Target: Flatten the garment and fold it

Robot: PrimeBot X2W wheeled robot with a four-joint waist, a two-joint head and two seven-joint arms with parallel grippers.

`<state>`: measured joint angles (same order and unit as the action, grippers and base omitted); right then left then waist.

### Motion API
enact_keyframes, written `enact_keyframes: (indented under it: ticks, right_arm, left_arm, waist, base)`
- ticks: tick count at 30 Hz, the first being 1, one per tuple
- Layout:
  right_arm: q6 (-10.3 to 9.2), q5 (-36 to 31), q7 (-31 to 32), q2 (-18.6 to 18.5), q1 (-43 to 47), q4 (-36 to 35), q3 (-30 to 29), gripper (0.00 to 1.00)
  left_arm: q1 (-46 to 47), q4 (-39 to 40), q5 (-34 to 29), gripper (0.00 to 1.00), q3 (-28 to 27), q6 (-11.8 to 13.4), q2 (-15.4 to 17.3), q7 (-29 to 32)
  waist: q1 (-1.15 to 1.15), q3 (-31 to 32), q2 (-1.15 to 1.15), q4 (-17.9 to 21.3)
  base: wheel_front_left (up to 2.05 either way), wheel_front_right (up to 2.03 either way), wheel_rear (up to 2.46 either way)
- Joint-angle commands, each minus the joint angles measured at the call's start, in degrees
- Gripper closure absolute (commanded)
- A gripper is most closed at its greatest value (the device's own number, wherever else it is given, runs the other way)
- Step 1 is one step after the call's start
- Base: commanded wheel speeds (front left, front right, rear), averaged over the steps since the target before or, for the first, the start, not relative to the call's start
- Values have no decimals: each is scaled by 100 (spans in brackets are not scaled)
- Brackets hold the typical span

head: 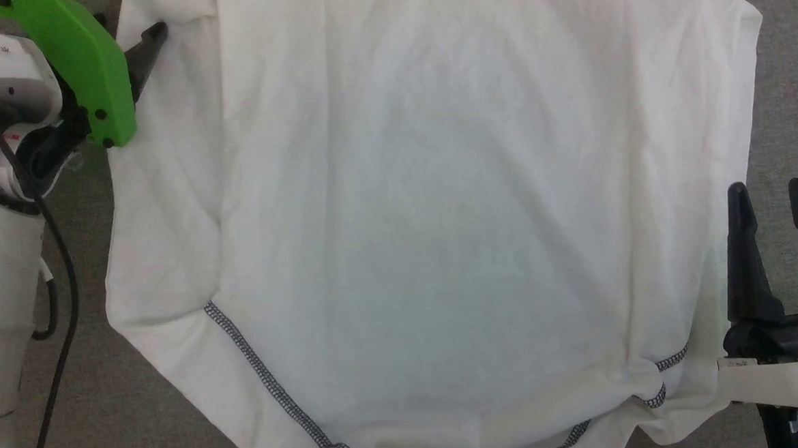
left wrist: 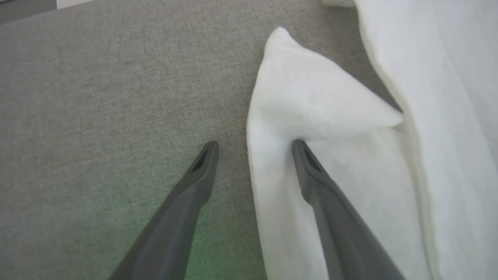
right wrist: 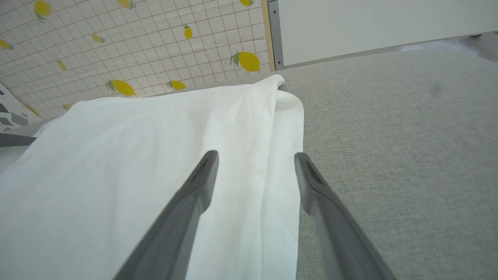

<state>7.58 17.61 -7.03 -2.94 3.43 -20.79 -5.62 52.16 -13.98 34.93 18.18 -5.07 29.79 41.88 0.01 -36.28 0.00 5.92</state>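
Observation:
The garment point(head: 439, 215), a white shirt with dark grey seam stitching point(head: 270, 381), lies spread flat on the grey surface and reaches past the top and bottom of the head view. At the upper left, my left gripper point(head: 138, 48) hangs over a folded sleeve at the shirt's left edge. In the left wrist view the left gripper point(left wrist: 253, 147) is open, one finger over the folded sleeve point(left wrist: 311, 97) and one over bare surface. My right gripper point(head: 770, 194) stands open beside the shirt's right edge. In the right wrist view the right gripper point(right wrist: 255, 156) straddles the garment's edge point(right wrist: 284, 128), holding nothing.
The grey fabric surface point(head: 788, 94) shows on both sides of the shirt. My pale left arm with a green cover point(head: 83, 63) and a black cable point(head: 60, 269) fills the left margin. A lemon-patterned tiled wall point(right wrist: 136, 39) and a white panel point(right wrist: 369, 27) stand beyond the surface.

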Motion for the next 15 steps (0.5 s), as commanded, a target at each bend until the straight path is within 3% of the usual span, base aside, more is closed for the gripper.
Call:
enact_keyframes:
  ticks: [1,3,10,15]
  right_arm:
    - [-9,-30,18,6,-138,-10,-15,0]
    - [-9,-30,25,6,-156,-19,-21,0]
    - [-9,-25,31,6,-210,49,-57,0]
    - [-9,-7,13,6,-182,165,-31,0]
  left_arm:
    - [-36,-96,75,19,67,18,-22,107]
    - [-51,-102,73,100,79,20,-16,95]
    - [-131,-136,119,100,-92,124,-41,-295]
    - [-430,-119,283,100,-315,196,1,-555]
  waist:
    - [-1,-36,0,17]
    - [-1,-57,0,25]
    - [-1,97,0,-7]
    - [-1,546,0,-98]
  base:
    - [0,0,0]
    - [0,0,0]
    - [0,0,0]
    - [0,0,0]
